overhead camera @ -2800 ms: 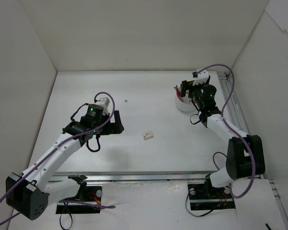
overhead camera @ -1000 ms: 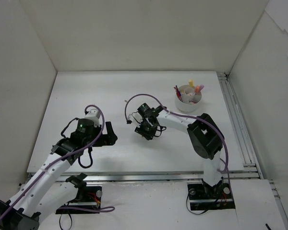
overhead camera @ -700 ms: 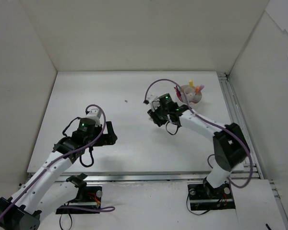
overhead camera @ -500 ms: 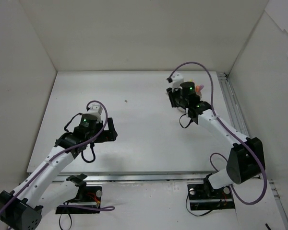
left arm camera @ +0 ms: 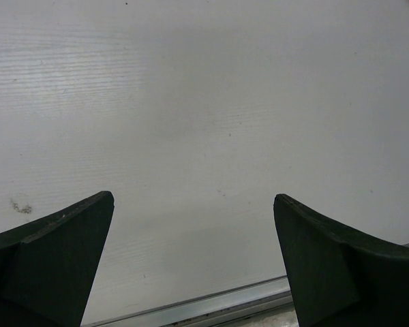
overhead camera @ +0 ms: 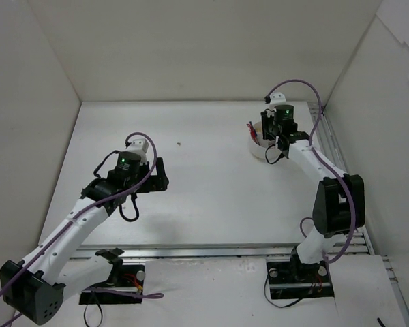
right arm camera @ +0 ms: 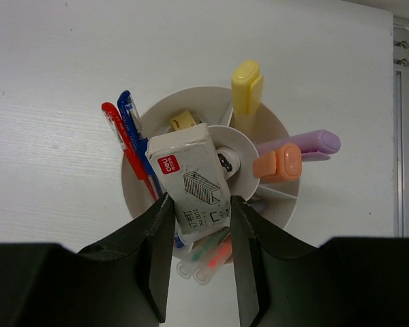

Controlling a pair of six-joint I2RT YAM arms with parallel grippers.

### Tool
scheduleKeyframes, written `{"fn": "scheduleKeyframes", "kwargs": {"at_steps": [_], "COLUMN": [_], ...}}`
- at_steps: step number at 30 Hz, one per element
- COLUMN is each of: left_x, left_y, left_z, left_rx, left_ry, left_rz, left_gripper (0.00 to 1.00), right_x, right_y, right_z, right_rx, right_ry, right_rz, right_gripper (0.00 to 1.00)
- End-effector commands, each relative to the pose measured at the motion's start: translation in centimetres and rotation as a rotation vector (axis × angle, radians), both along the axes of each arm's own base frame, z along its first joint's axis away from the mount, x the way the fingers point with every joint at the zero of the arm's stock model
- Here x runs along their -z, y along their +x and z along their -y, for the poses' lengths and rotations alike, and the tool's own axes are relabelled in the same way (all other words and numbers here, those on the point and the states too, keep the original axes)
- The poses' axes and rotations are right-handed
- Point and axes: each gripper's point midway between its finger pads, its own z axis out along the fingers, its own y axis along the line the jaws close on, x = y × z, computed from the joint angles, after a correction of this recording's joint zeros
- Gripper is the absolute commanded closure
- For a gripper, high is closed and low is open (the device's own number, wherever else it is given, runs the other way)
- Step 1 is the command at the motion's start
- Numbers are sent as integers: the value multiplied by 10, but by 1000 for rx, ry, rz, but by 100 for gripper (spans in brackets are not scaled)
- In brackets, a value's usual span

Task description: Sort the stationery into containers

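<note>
The right tool (right arm camera: 198, 204) is clamped on a small white cardboard staple box with a red label (right arm camera: 189, 178), 2 black fingers (right arm camera: 150, 259) pinching its long sides. It hangs right over the round white divided dish (right arm camera: 286, 203) at the far right of the white surface (overhead camera: 211, 136). Good spot!

The call now, I'd say, is picking a pocket. The left pocket is busy with a red pen (right arm camera: 119, 133) and a blue pen (right arm camera: 131, 122), and the far one holds a tan block (right arm camera: 184, 120). A yellow marker (right arm camera: 245, 85), an orange marker (right arm camera: 278, 163) and a purple marker (right arm camera: 307, 143) fan out on the right. The box looks wide for these wedges, so go end-first beside the tan block and release low, or it may bounce off a divider. The marker caps stand above the rim, and a sideways drift would knock them.

Room is tight on the right: a metal rail (right arm camera: 407, 102) and the white side wall (overhead camera: 375, 102) stand near. Left of the dish there's open room. The left tool (left arm camera: 192, 204) hangs fully spread, holding nothing, well apart at the near left.
</note>
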Motion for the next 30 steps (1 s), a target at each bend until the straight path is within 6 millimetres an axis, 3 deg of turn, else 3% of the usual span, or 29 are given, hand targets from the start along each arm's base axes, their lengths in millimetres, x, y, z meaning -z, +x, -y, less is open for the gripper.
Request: {"fn": "scheduleKeyframes", "kwargs": {"at_steps": [1,9,16,22,25,27,30], "left_x": [-26,-23,-25,-27,-28,-28,-28], "left_y": [16,14,8,3,0,-2,-5], "left_z": [4,1,-3,-4,-5,-6,-6], "left_rx": [-1,-16,-28,-26,-27,-28,-28], "left_ry": [-15,-23,-33,-49,-58,-59,-67], "left_rz": [84,77,81,88,97,98,100], "left_gripper": [0,0,0,0,0,0,0], "right_x": [-36,-11,-13,-38,-55,-78,-80], "right_y": [22,34,35,21,7,0,-5], "right_z": [6,16,20,12,-5,-10,-8], "right_rx": [36,74,103,57,-36,-55,-42], "right_ry": [39,-9,-12,28,56,67,82], "right_rz": [108,72,75,117,137,203,210], "right_gripper": [87,69,47,43,30,27,34]}}
